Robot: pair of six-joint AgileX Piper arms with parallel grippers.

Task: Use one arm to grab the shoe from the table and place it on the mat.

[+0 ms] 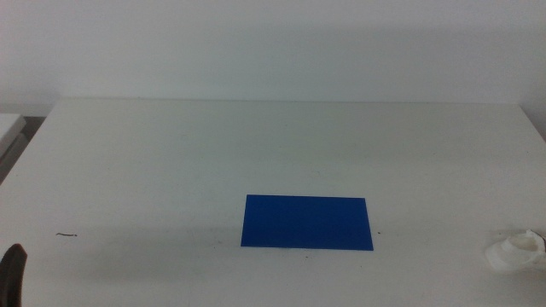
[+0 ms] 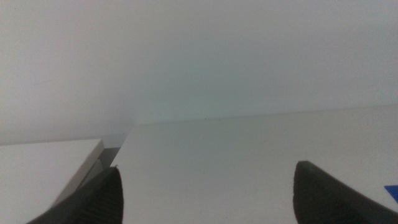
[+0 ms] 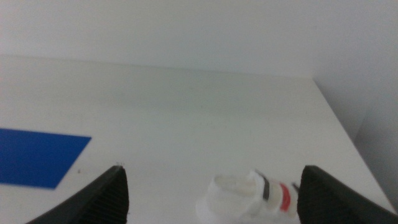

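White table (image 1: 171, 153): blue mat (image 1: 307, 223) centre, shoe (image 1: 515, 251) at right edge.
Right hand (image 3: 214, 193) spread before shoe (red strap visible); left hand (image 2: 205, 193) spread, idle.

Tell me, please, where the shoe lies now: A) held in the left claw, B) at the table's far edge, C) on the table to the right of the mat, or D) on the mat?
C: the shoe lies on the bare table, apart from the mat, near the middle view's right edge.
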